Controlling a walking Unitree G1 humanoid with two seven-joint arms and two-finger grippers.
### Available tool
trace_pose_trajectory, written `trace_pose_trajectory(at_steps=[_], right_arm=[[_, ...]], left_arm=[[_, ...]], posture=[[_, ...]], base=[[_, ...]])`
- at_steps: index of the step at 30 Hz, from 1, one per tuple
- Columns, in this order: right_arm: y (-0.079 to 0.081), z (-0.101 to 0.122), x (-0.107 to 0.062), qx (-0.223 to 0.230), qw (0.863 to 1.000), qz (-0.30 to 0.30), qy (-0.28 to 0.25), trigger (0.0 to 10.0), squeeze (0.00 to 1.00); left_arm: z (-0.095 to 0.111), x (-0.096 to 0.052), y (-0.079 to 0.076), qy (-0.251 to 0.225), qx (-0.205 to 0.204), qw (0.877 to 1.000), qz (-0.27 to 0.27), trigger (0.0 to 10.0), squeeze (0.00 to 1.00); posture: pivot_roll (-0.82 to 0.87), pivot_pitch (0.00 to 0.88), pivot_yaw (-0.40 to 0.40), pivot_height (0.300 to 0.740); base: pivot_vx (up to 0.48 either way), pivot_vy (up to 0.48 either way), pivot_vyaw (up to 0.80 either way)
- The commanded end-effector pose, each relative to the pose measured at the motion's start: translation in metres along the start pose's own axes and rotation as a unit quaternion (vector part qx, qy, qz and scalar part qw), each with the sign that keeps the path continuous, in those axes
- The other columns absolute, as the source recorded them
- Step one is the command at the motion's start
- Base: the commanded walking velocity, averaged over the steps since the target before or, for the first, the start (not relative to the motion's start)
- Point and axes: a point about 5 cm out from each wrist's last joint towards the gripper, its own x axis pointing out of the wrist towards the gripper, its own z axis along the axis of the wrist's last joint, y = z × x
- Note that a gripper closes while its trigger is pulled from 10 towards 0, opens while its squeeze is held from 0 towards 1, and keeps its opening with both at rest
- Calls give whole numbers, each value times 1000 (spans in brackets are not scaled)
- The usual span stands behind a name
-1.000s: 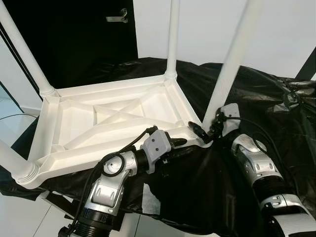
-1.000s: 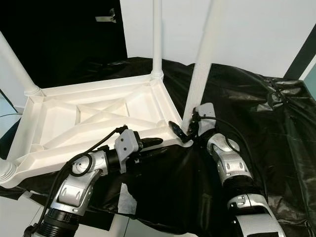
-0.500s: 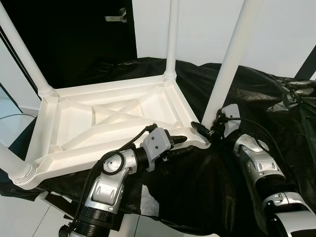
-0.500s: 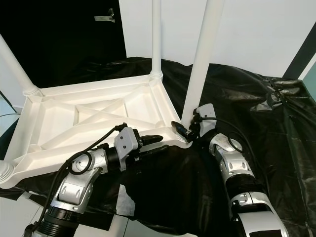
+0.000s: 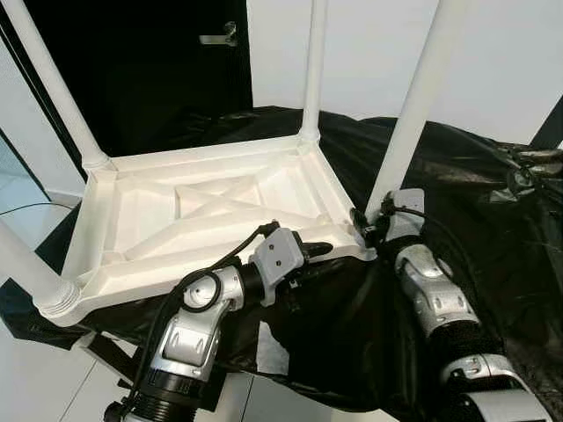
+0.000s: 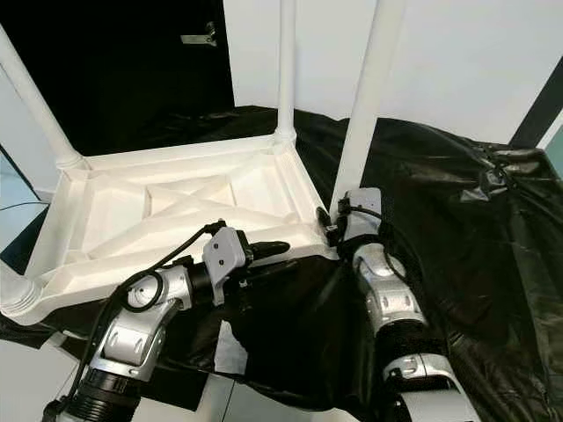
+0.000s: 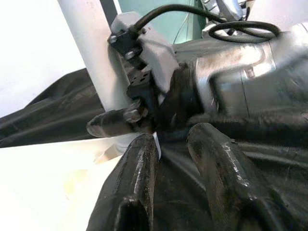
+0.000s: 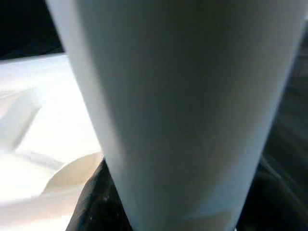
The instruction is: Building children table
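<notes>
An upturned white plastic table (image 5: 211,211) is seen lying on crinkled, glossy black sheeting (image 5: 493,202), its ribbed underside braced by a moulded X and four smooth round legs pointing up. A dark doorway with a metal handle (image 5: 217,38) is seen behind, beside a plain white wall.

The left gripper (image 5: 310,260) is held at the table's near edge, a black finger over the rim and another over the sheeting beside it; in the left wrist view the fingers (image 7: 139,159) are seen a narrow gap apart, with the white rim and sheeting at their tips. A firm clamp on the rim cannot be confirmed.

The near right leg (image 5: 413,105), a matt white tube set in the corner socket, is met at its base by the right gripper (image 5: 365,229). The leg (image 8: 183,110) is seen very close in the right wrist view, dark fingers (image 8: 91,207) at both sides of it, so the leg is taken as held.
</notes>
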Motion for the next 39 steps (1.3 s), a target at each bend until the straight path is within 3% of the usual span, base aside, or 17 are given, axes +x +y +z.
trace_pose_trajectory(at_steps=[1,3,8,9,11,12,19,20,21,26,31,33,34,35,36,39], right_arm=[[-3,-17,-7,-10,996,-82,41,0,0],[7,-18,-8,10,993,-107,45,0,0],[8,-14,-7,15,995,-89,34,0,0],[6,-14,-8,12,996,-88,32,4941,0],[5,-14,-9,10,996,-88,31,4941,0],[4,-14,-9,10,995,-91,32,10000,0],[2,-10,-12,-1,995,-101,23,10000,0],[0,-9,-13,-2,995,-102,17,10000,855],[-3,-8,-14,-6,995,-98,12,10000,1000],[-8,-6,-15,-2,997,-76,-2,10000,1000],[-18,3,-17,18,999,8,-37,10000,1000],[-26,7,-18,15,997,61,-49,10000,863],[-30,8,-17,7,995,86,-51,10000,576],[-30,8,-17,7,995,86,-51,10000,576],[-33,8,-16,2,993,109,-46,10000,0],[-38,8,-12,-25,987,156,-36,10000,0]], left_arm=[[-1,-1,6,2,0,998,68,10000,0],[-1,-1,5,1,-2,998,68,10000,0],[-1,0,4,2,-2,998,66,10000,0],[0,0,5,3,-2,998,67,10000,0],[0,-1,5,3,-1,998,67,10000,0],[0,-1,5,3,-1,998,68,10000,0],[0,0,3,3,-2,998,66,10000,0],[1,0,3,3,-2,998,65,10000,0],[1,0,2,3,-2,998,65,10000,0],[1,0,2,3,-4,998,65,10000,0],[1,0,2,2,-5,998,64,10000,0],[1,0,3,1,-5,998,62,10000,0],[1,0,3,1,-5,998,62,10000,0],[1,0,3,1,-5,998,62,10000,0],[1,0,3,0,-5,998,61,10000,0],[1,0,5,0,-4,998,61,10000,0]], posture=[[13,0,-35,740],[13,0,-36,740],[13,0,-35,740],[13,0,-34,740],[13,0,-34,740],[12,0,-33,740],[8,0,-28,740],[7,0,-29,740],[5,0,-28,740],[3,0,-25,740],[-6,0,-21,740],[-10,0,-20,740],[-11,0,-17,740],[-11,0,-17,740],[-11,0,-17,740],[-8,0,-15,740]], base=[[0,0,0],[0,0,0],[0,0,0],[0,0,0],[0,0,0],[0,0,0],[0,0,0],[0,0,0],[0,0,0],[0,0,0],[0,0,0],[0,0,0],[0,0,0],[0,0,0],[0,0,0],[0,0,0]])
